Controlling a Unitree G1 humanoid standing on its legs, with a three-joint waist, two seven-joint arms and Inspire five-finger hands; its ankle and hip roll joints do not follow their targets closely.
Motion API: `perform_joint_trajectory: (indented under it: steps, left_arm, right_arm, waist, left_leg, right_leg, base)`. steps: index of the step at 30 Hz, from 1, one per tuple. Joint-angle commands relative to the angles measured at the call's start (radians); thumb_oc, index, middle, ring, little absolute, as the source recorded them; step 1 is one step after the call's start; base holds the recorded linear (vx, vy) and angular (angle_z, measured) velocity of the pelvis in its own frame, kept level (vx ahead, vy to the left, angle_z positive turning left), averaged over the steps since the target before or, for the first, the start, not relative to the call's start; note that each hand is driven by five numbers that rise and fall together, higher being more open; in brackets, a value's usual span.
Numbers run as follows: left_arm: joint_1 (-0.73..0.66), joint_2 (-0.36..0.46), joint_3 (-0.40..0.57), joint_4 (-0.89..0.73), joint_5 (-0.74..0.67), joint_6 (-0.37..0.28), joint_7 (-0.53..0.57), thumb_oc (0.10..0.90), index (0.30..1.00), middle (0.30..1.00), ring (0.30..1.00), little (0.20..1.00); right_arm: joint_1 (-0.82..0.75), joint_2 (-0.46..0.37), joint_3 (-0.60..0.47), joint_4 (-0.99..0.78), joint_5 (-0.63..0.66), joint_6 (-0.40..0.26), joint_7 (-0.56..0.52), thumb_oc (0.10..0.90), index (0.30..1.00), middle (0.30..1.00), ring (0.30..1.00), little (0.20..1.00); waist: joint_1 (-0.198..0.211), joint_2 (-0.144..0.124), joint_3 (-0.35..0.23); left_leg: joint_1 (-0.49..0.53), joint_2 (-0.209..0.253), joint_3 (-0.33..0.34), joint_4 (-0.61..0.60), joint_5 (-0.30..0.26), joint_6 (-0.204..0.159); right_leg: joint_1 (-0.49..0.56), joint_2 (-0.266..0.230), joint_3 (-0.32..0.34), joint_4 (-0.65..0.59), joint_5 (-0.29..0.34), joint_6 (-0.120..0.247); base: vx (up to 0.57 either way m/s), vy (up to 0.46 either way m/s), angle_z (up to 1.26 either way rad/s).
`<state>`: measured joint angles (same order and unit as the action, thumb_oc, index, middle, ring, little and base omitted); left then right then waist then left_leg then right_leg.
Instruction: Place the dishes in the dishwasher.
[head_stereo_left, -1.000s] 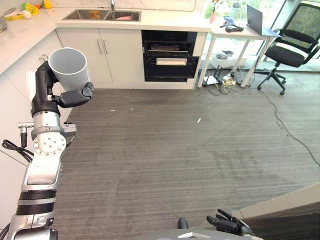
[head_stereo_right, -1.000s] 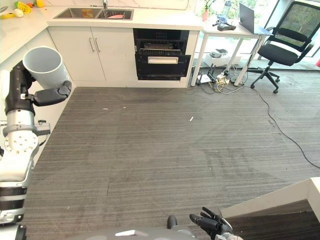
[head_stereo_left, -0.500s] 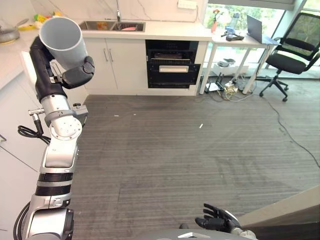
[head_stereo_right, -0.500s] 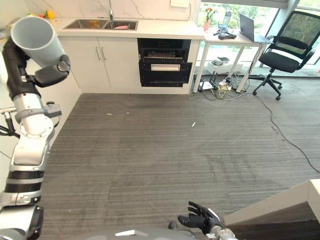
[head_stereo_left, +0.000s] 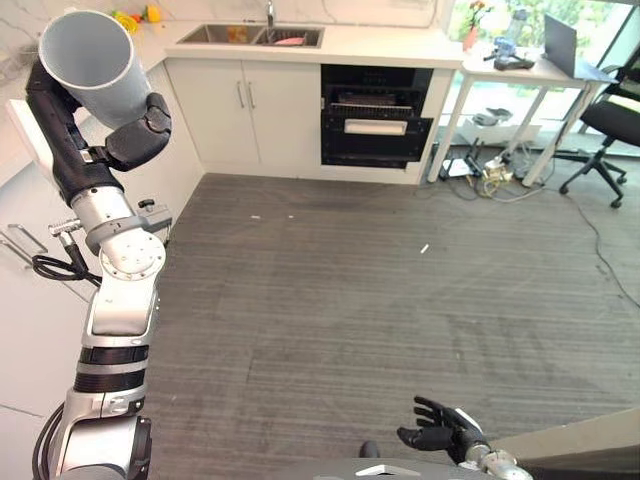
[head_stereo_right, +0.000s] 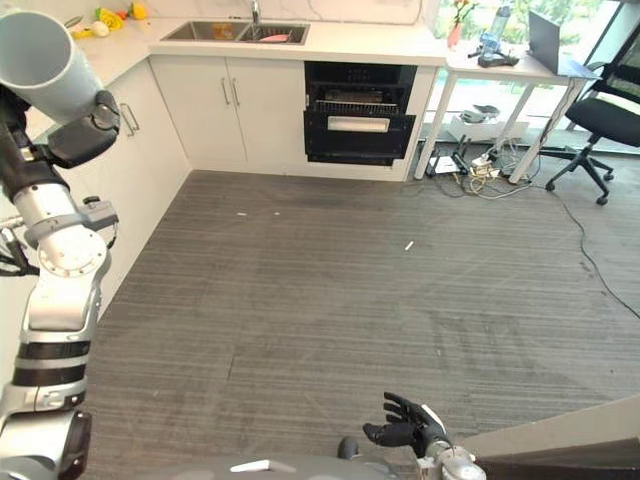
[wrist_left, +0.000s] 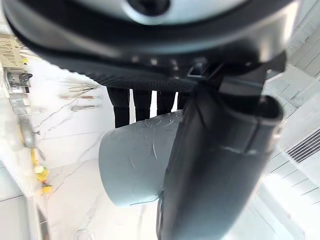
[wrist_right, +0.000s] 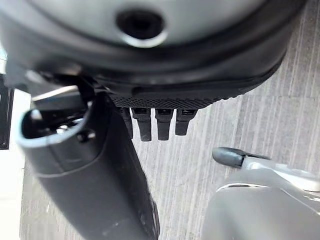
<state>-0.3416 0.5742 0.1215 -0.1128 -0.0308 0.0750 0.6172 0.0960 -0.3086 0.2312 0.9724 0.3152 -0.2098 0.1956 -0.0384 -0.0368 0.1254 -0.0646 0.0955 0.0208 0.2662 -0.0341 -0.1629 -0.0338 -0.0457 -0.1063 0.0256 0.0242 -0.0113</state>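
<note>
A large grey cup (head_stereo_left: 88, 60) is held high at the left, mouth tilted up, with my left hand (head_stereo_left: 135, 135) shut round it; the thumb crosses its front. In the left wrist view the grey cup (wrist_left: 135, 165) sits between thumb and fingers. The dishwasher (head_stereo_left: 378, 118), a dark built-in unit with a white handle, stands under the counter at the far wall, its door ajar with a rack showing. My right hand (head_stereo_left: 442, 437) hangs low near the bottom edge, fingers spread and holding nothing.
A counter with a sink (head_stereo_left: 250, 35) runs along the far wall, with white cabinets (head_stereo_left: 245, 115) beneath. To the right stand a white desk (head_stereo_left: 525, 75) with a laptop, cables on the floor and an office chair (head_stereo_left: 615, 115). Grey floor (head_stereo_left: 380, 290) stretches between.
The camera view has shifted, bringing the left cabinets closer. My left arm has raised the cup higher and further left. The right hand stays low.
</note>
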Motion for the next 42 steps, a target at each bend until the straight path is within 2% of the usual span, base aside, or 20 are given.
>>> perform_joint_trajectory:
  steps: [1,3,6,7,12,14,15,16,18,20,23,24,25,29,32,34,38,39,40,42]
  left_arm:
    - [-0.098,0.046,-0.005,-0.028,-0.089,-0.066,-0.079,0.4,0.3,0.3,0.3,0.3]
    - [-0.091,0.033,-0.016,-0.024,-0.121,-0.054,-0.1,0.4,0.3,0.3,0.3,0.3]
    - [-0.061,-0.002,-0.031,-0.015,-0.161,-0.044,-0.122,0.4,0.3,0.3,0.3,0.3]
    - [-0.043,-0.013,-0.055,-0.01,-0.165,-0.041,-0.146,0.4,0.3,0.3,0.3,0.3]
    - [0.046,-0.035,-0.011,-0.063,-0.21,-0.035,-0.204,0.4,0.3,0.3,0.3,0.3]
    - [0.024,-0.04,-0.034,-0.047,-0.199,-0.035,-0.198,0.4,0.3,0.3,0.3,0.3]
    - [0.038,-0.038,-0.038,-0.051,-0.179,-0.033,-0.2,0.4,0.3,0.3,0.3,0.3]
    - [0.034,-0.039,-0.051,-0.063,-0.176,-0.028,-0.202,0.4,0.3,0.3,0.3,0.3]
    - [0.007,-0.032,-0.079,-0.069,-0.159,-0.016,-0.212,0.4,0.3,0.3,0.3,0.3]
    - [-0.015,-0.034,-0.098,-0.072,-0.137,-0.011,-0.229,0.4,0.3,0.3,0.3,0.3]
    - [-0.033,-0.07,-0.121,-0.056,-0.164,-0.019,-0.237,0.4,0.3,0.3,0.3,0.3]
    - [-0.043,-0.104,-0.147,-0.046,-0.17,-0.026,-0.24,0.4,0.3,0.3,0.3,0.3]
    - [-0.046,-0.122,-0.158,-0.04,-0.176,-0.03,-0.242,0.4,0.3,0.3,0.3,0.3]
    - [-0.082,-0.149,-0.186,-0.012,-0.165,-0.029,-0.281,0.4,0.3,0.3,0.3,0.3]
    - [-0.064,-0.148,-0.172,0.002,-0.15,-0.021,-0.313,0.4,0.3,0.3,0.3,0.3]
    - [-0.047,-0.153,-0.167,0.011,-0.147,-0.022,-0.32,0.4,0.3,0.3,0.3,0.3]
    - [-0.021,-0.184,-0.165,0.014,-0.168,-0.036,-0.328,0.4,0.3,0.3,0.3,0.3]
    - [-0.006,-0.186,-0.162,0.022,-0.176,-0.04,-0.334,0.4,0.3,0.3,0.3,0.3]
    - [-0.006,-0.178,-0.148,0.017,-0.207,-0.048,-0.325,0.4,0.3,0.3,0.3,0.3]
    - [-0.007,-0.177,-0.149,0.017,-0.208,-0.048,-0.324,0.4,0.3,0.3,0.3,0.3]
  right_arm:
    - [-0.038,-0.074,-0.014,-0.037,-0.007,-0.061,-0.017,0.8,0.9,0.9,0.9,0.9]
    - [-0.045,-0.074,-0.022,-0.019,-0.011,-0.056,-0.022,0.8,0.9,0.9,0.9,0.9]
    - [-0.045,-0.068,-0.045,0.02,-0.014,-0.052,-0.03,0.8,0.9,0.9,0.9,0.9]
    - [-0.061,-0.087,-0.039,0.062,-0.034,-0.035,-0.008,0.8,0.9,0.9,0.9,0.9]
    - [-0.027,-0.065,-0.034,0.059,-0.065,-0.018,0.006,0.8,0.9,0.9,0.9,0.9]
    - [-0.016,-0.049,-0.058,0.058,-0.046,-0.02,0.004,0.8,0.9,0.9,0.9,0.9]
    - [-0.007,-0.03,-0.092,0.059,-0.015,-0.02,-0.001,0.8,0.9,0.9,0.9,0.9]
    - [-0.001,-0.014,-0.119,0.055,0.009,-0.02,0.0,0.8,0.9,0.9,0.9,0.9]
    - [0.007,-0.013,-0.13,0.039,0.019,-0.02,0.013,0.8,0.9,0.9,0.9,0.9]
    - [-0.007,-0.011,-0.122,0.035,0.004,-0.018,0.017,0.8,0.9,0.9,0.9,0.9]
    - [-0.017,-0.012,-0.122,0.032,0.001,-0.024,0.015,0.8,0.9,0.9,0.9,0.9]
    - [-0.021,-0.018,-0.116,0.034,-0.005,-0.029,0.016,0.8,0.9,0.9,0.9,0.9]
    - [-0.022,-0.021,-0.109,0.042,-0.015,-0.028,0.017,0.8,0.9,0.9,0.9,0.9]
    - [-0.002,-0.037,-0.122,0.083,-0.022,-0.031,0.007,0.8,0.9,0.9,0.9,0.9]
    - [0.003,-0.031,-0.141,0.135,-0.026,-0.026,0.002,0.8,0.9,0.9,0.9,0.9]
    - [0.033,-0.033,-0.151,0.153,-0.016,-0.022,0.018,0.8,0.9,0.9,0.9,0.9]
    - [0.054,-0.044,-0.188,0.165,0.021,-0.02,0.034,0.8,0.9,0.9,0.9,0.9]
    - [0.06,-0.053,-0.193,0.166,0.022,-0.023,0.039,0.8,0.9,0.9,0.9,0.9]
    - [0.048,-0.06,-0.194,0.158,0.04,-0.021,0.046,0.8,0.9,0.9,0.9,0.9]
    - [0.047,-0.06,-0.194,0.158,0.04,-0.021,0.046,0.8,0.9,0.9,0.9,0.9]
  waist:
    - [0.018,0.02,0.018]
    - [0.031,0.016,0.009]
    - [0.052,0.025,-0.002]
    - [0.092,0.025,-0.007]
    - [0.137,0.017,-0.06]
    - [0.125,0.002,-0.073]
    - [0.121,-0.016,-0.091]
    - [0.107,-0.017,-0.091]
    - [0.062,0.009,-0.07]
    - [0.023,0.043,-0.035]
    - [-0.041,0.061,-0.005]
    - [-0.095,0.067,0.013]
    - [-0.11,0.066,0.013]
    - [-0.16,0.027,-0.01]
    - [-0.167,0.032,-0.028]
    - [-0.19,0.042,-0.05]
    - [-0.227,0.077,-0.061]
    - [-0.23,0.083,-0.06]
    - [-0.208,0.047,-0.05]
    - [-0.209,0.048,-0.049]
  left_leg:
    - [-0.151,-0.065,0.078,0.103,0.075,0.03]
    - [-0.17,-0.059,0.117,0.024,0.053,0.051]
    - [-0.198,-0.016,0.153,-0.172,0.107,0.056]
    - [-0.291,0.064,0.15,-0.351,0.173,0.028]
    - [-0.257,0.093,0.129,-0.344,0.289,0.01]
    - [-0.24,0.082,0.147,-0.349,0.317,0.018]
    - [-0.193,0.047,0.165,-0.353,0.294,0.061]
    - [-0.169,0.028,0.178,-0.353,0.274,0.079]
    - [-0.104,0.014,0.168,-0.353,0.227,0.103]
    - [-0.045,0.012,0.142,-0.353,0.183,0.124]
    - [0.012,-0.014,0.101,-0.353,0.137,0.128]
    - [0.066,-0.038,0.07,-0.353,0.103,0.122]
    - [0.092,-0.052,0.058,-0.353,0.084,0.116]
    - [0.192,-0.121,0.007,-0.353,-0.01,0.102]
    - [0.265,-0.125,-0.007,-0.353,-0.068,0.103]
    - [0.336,-0.133,-0.03,-0.353,-0.1,0.112]
    - [0.367,-0.128,-0.029,-0.189,-0.026,0.071]
    - [0.33,-0.13,-0.004,-0.093,0.028,0.029]
    - [0.198,-0.148,0.023,0.216,0.147,-0.056]
    - [0.19,-0.145,0.023,0.229,0.141,-0.057]
  right_leg:
    - [0.189,0.01,0.019,-0.096,-0.086,0.049]
    - [0.221,0.001,0.017,-0.107,-0.104,0.057]
    - [0.275,0.008,0.03,-0.113,-0.143,0.074]
    - [0.362,-0.022,0.072,-0.113,-0.195,0.094]
    - [0.437,-0.06,0.154,-0.069,-0.246,0.117]
    - [0.395,-0.085,0.157,0.011,-0.208,0.147]
    - [0.335,-0.105,0.187,0.137,0.0,0.186]
    - [0.299,-0.111,0.198,0.235,0.109,0.208]
    - [0.201,-0.096,0.193,0.46,0.22,0.212]
    - [0.087,-0.049,0.175,0.611,0.211,0.209]
    - [-0.064,0.047,0.167,0.686,0.078,0.191]
    - [-0.161,0.081,0.116,0.556,-0.023,0.156]
    - [-0.179,0.085,0.078,0.431,-0.049,0.14]
    - [-0.209,0.079,-0.034,0.013,0.041,0.134]
    - [-0.217,0.052,-0.135,-0.065,0.094,0.138]
    - [-0.198,0.071,-0.089,-0.047,0.095,0.116]
    - [-0.144,0.087,-0.027,-0.022,0.1,0.069]
    - [-0.106,0.086,-0.021,-0.037,0.09,0.062]
    - [-0.018,0.052,0.004,-0.088,0.077,0.046]
    - [-0.02,0.054,0.004,-0.086,0.077,0.045]
  base:
    - [0.32,0.017,0.31]
    - [0.29,0.051,0.18]
    - [0.48,0.168,0.21]
    - [0.52,0.198,0.09]
    - [0.62,0.292,-0.86]
    - [0.36,0.292,-1.09]
    - [0.36,0.393,-0.58]
    - [0.45,0.509,-0.51]
    - [0.4,0.417,-0.3]
    - [0.46,0.422,0.58]
    - [0.4,0.239,0.32]
    - [0.78,0.272,0.7]
    - [0.81,0.173,1.07]
    - [0.62,0.026,0.69]
    - [0.56,-0.043,0.94]
    - [0.56,-0.048,0.21]
    - [0.42,-0.053,-0.04]
    - [0.44,-0.144,-0.19]
    - [0.43,-0.142,-0.02]
    - [0.39,-0.113,0.13]
